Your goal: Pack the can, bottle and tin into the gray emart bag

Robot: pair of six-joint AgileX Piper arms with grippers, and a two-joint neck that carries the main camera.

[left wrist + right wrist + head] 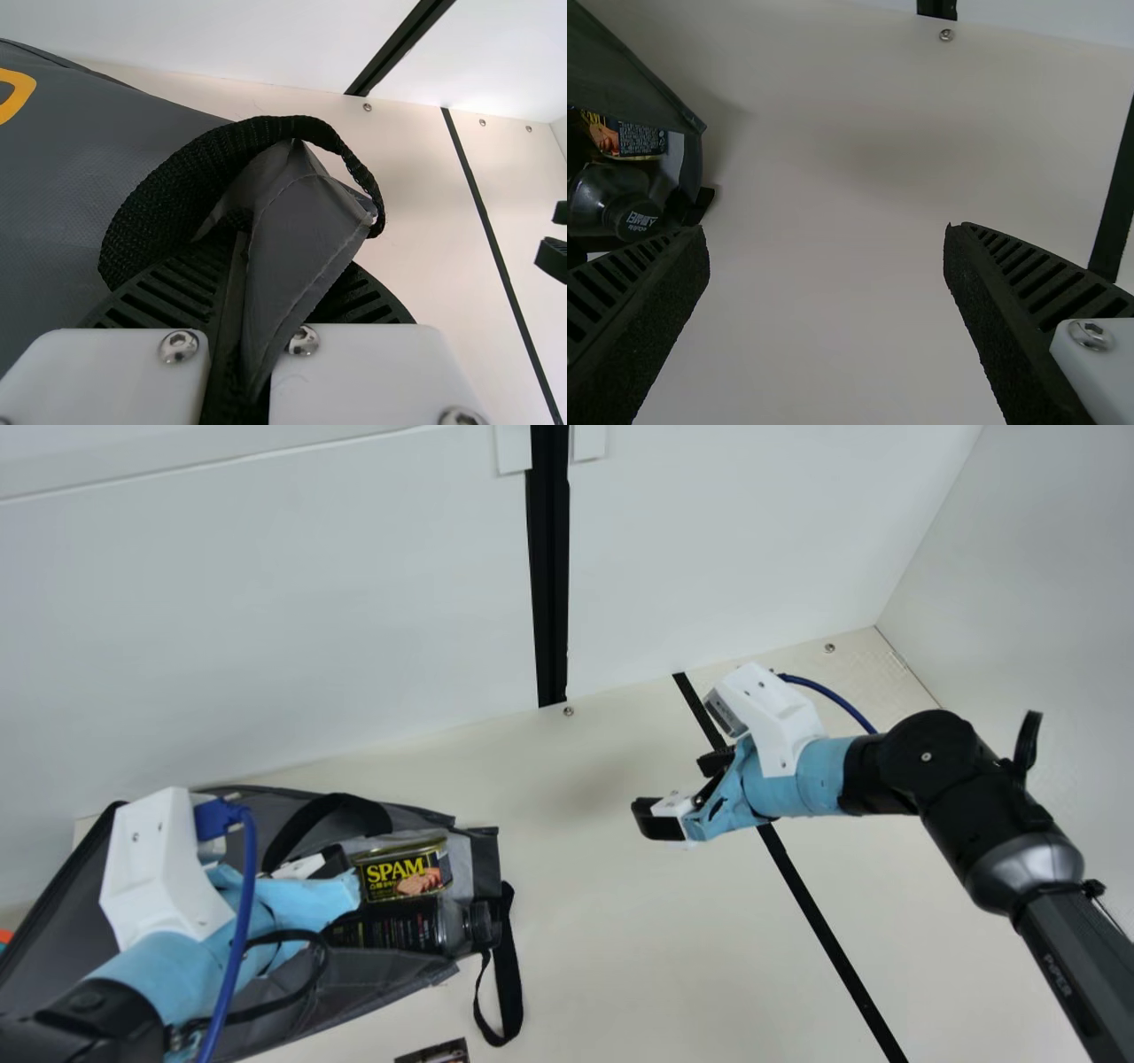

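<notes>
On my main view, the gray emart bag lies at lower left on the table, and my left claw is over it; the left wrist view has it pinched shut on a fold of the gray fabric. The tin sits in the bag's mouth, with the dark bottle lying just below it in the frame. Right of centre, my right claw is wide apart and empty. A dark printed item is cut off at bottom centre-left; I can't tell what it is.

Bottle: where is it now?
In the main view's left half, the bottle lies in the gray bag, beside the meat tin, cap at the bag's mouth.
</notes>
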